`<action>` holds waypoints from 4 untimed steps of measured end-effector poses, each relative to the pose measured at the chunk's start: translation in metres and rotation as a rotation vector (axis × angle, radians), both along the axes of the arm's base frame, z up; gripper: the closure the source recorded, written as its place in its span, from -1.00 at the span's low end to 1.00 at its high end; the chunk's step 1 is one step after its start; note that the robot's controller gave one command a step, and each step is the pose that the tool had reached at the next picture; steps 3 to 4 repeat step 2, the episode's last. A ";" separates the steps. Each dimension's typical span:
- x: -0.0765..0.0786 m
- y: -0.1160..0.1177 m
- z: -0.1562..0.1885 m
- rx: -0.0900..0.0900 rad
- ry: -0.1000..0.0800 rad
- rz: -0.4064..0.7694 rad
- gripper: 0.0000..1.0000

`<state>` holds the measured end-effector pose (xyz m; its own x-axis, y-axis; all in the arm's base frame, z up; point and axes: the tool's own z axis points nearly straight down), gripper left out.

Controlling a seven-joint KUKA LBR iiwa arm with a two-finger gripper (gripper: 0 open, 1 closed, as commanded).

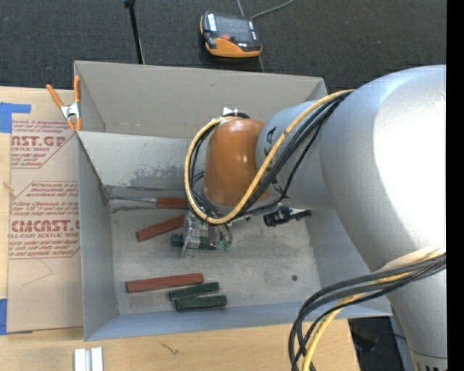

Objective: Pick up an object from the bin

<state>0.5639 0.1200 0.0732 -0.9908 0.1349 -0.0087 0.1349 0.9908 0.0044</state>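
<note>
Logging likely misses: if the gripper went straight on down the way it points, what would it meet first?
Probably the bin's grey floor, right beside the near end of the slanted red-brown bar. The gripper hangs low, and depth is unclear, so it might clip that bar's end instead.

The cardboard (pixel 36 217) reads "CAST.GP" (red print) and "CAST ACRYLIC".

Beyond the far wall of the grey bin (pixel 159 94) lies dark floor (pixel 58 36); just past that wall sits an orange-and-black device (pixel 230 35) trailing a thin cable (pixel 272 8).
</note>
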 end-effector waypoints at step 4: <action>-0.005 -0.001 0.023 -0.004 0.017 0.000 1.00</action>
